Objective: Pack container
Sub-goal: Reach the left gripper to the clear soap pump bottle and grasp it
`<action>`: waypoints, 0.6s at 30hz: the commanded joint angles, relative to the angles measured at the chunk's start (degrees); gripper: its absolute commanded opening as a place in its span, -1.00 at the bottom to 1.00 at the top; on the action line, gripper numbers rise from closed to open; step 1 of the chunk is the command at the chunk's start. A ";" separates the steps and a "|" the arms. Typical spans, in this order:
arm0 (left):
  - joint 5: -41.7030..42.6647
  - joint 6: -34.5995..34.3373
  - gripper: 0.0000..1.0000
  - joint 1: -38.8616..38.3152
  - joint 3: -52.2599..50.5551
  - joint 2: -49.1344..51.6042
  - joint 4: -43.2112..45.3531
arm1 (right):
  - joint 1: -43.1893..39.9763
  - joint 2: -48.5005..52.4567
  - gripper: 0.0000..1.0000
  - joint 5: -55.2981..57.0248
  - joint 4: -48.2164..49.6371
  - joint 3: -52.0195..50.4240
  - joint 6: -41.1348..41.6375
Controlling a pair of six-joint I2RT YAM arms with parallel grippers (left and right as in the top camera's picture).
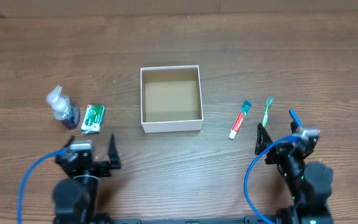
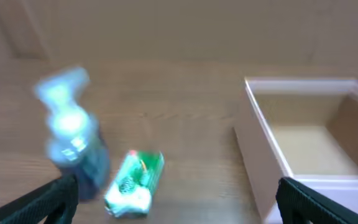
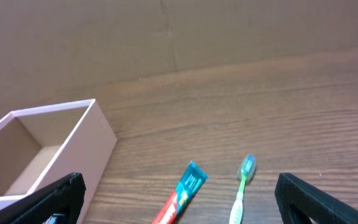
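Wooden table [image 1: 229, 43] with container [image 1: 171, 125], spray bottle [image 1: 63, 109], green packet [image 1: 93, 119], toothpaste tube [image 1: 240, 119], toothbrush [image 1: 267, 111]

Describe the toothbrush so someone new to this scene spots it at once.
Start at the big white box in the middle. Two slim things lie side by side to its right. The toothbrush is the one farther from the box, beyond the toothpaste: a thin green stick with a small head, not a flat red-and-white tube.

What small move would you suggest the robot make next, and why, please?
Probably lower the open right gripper onto the toothpaste tube: the container is empty, nothing is held, and the tube lies just ahead, roughly centred between its fingers in the wrist view.
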 commanded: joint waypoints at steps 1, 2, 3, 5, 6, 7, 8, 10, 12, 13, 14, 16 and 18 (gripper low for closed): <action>-9.90 -5.64 1.00 -0.07 16.15 9.03 -9.38 | -0.07 12.72 1.00 -0.55 -4.98 13.84 0.83; -11.17 -6.12 1.00 -0.07 20.65 12.66 -13.46 | -0.07 16.76 1.00 -0.55 -7.54 17.84 0.83; -11.50 -6.19 1.00 -0.07 24.13 15.50 -16.39 | -0.07 20.15 1.00 -0.52 -10.19 21.31 0.68; -11.47 -6.34 1.00 -0.07 32.41 22.43 -23.32 | -0.07 28.02 1.00 -0.55 -17.68 30.53 0.66; -11.06 -6.34 1.00 -0.07 36.74 26.10 -27.08 | -0.07 31.10 1.00 -0.59 -20.72 34.21 0.70; -10.78 -6.32 0.99 -0.07 39.87 28.85 -29.99 | -0.07 32.72 1.00 -0.63 -22.38 36.00 0.70; -9.14 -6.29 1.00 -0.07 45.07 33.64 -35.43 | -0.07 35.74 1.00 -0.55 -25.53 39.43 0.66; -6.91 -6.25 1.00 -0.07 49.48 37.92 -39.95 | -0.11 37.68 1.00 -0.52 -27.85 41.44 0.66; -6.62 -6.25 1.00 -0.07 53.31 42.21 -43.67 | -0.11 38.91 1.00 -0.50 -27.87 41.62 0.66; -7.34 -6.05 1.00 -0.07 54.40 43.93 -44.37 | -0.11 39.52 1.00 -0.50 -27.87 41.62 0.68; -7.50 -5.66 1.00 -0.07 54.84 45.03 -44.11 | -0.11 40.59 1.00 -0.50 -27.87 41.62 0.68; -9.44 -5.66 1.00 0.83 55.15 46.84 -42.99 | -0.11 41.70 1.00 -0.50 -27.87 41.62 0.66; -10.67 -5.90 1.00 4.83 55.60 49.00 -40.85 | -0.11 42.51 1.00 -0.50 -27.87 41.62 0.66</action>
